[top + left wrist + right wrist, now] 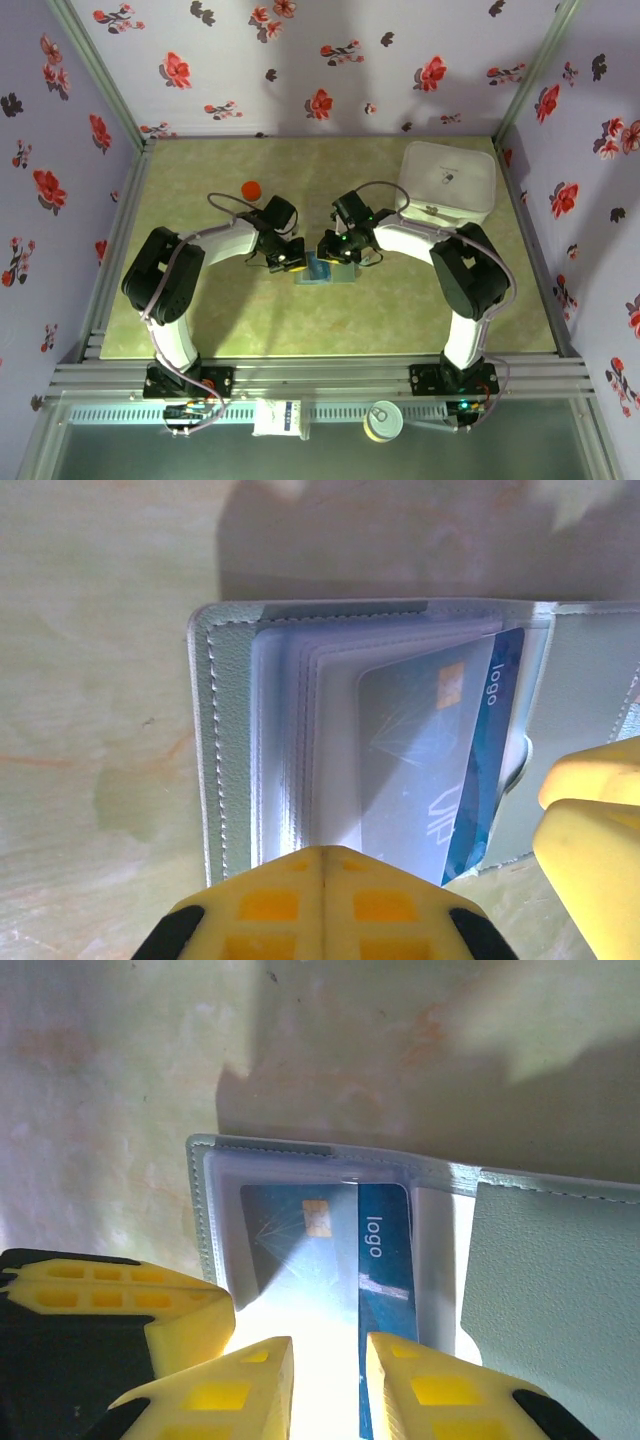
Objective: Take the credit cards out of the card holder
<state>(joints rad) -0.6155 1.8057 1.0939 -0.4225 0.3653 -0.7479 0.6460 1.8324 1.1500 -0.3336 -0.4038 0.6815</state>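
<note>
Desk: greenish, walled in. White box at 2 o'clock of desk centre, not involved. Left arm and right arm are both bent in toward centre, wrists facing each other.

Holder lies open and flat at desk centre between the wrists. In the top view the left jaws are on its 9 o'clock side and the right jaws on its 3 o'clock side. Pale inside faces up, with clear sleeves fanned on one panel and the other panel bare.

Card: blue, sitting in a sleeve. Most of it is hazy under plastic. A bright strip reading "logo" is uncovered on the sleeve's 3 o'clock side, toward the fold. How many cards, can't tell.

Red cap at 11 o'clock of holder, well apart.

Left jaws: pressed together, tips over the 6 o'clock edge of the sleeves. They look like they are pinning the holder down, contact not certain.

Right jaws: narrow gap at the card's 6 o'clock end. Glare fills the gap, so can't tell if they pinch the card.

Key relation: from the right jaws the card lies at 12 o'clock, long axis 12–6, running straight back toward the gap. The bare strip sits slightly to the 1 o'clock side. Right arm is nearer the card, so it is the likely puller while the left steadies the holder.
</note>
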